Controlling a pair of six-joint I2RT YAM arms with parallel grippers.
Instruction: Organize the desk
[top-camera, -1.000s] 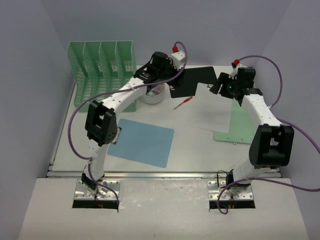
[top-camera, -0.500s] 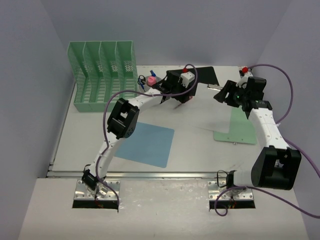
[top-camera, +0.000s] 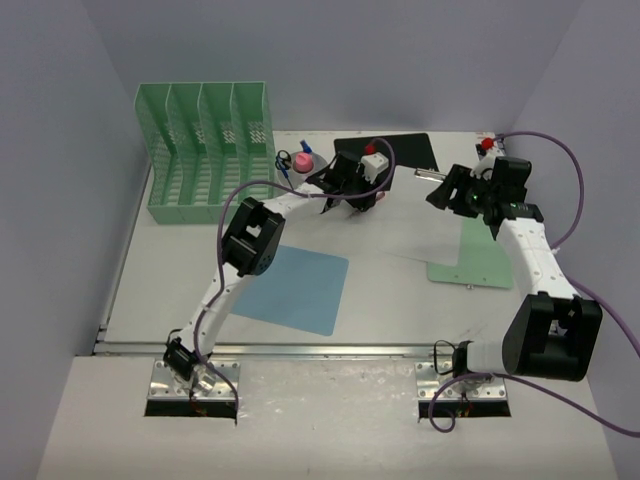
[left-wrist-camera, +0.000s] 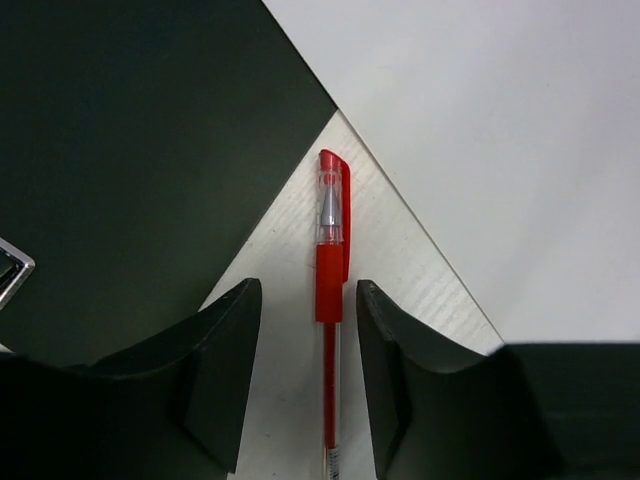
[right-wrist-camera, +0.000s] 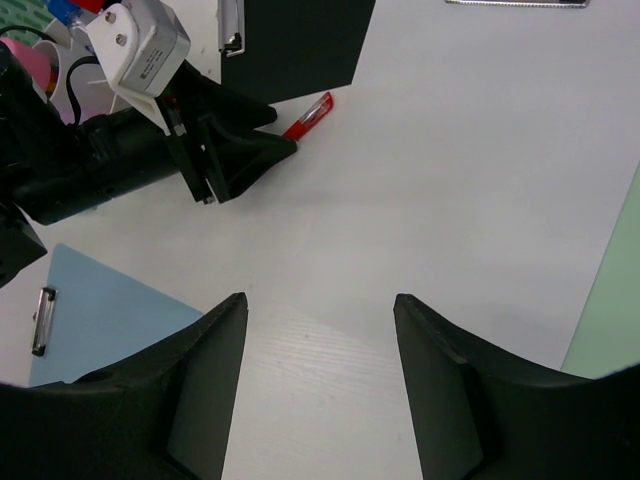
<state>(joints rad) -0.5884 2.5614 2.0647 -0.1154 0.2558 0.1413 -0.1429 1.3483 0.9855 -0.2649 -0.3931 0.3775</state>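
The white desk (top-camera: 170, 280) holds a red pen (left-wrist-camera: 330, 290), lying flat between a black clipboard (left-wrist-camera: 130, 170) and a white sheet (left-wrist-camera: 500, 140). My left gripper (left-wrist-camera: 308, 290) is open and straddles the pen, one finger on each side, neither touching it. In the top view the left gripper (top-camera: 350, 203) hides the pen. The right wrist view shows the pen (right-wrist-camera: 309, 116) just beyond the left gripper (right-wrist-camera: 262, 150). My right gripper (right-wrist-camera: 320, 300) is open and empty, above the white sheet (top-camera: 425, 225), to the right of the left gripper.
A mint-green file rack (top-camera: 205, 150) stands at the back left. A cup (top-camera: 298, 160) with scissors and a pink item is beside it. A blue clipboard (top-camera: 290, 285) lies front centre. A green clipboard (top-camera: 485, 260) lies at the right under the sheet.
My left arm came down to the red pen and settled with its fingers either side of it. My right arm drew back to the right.
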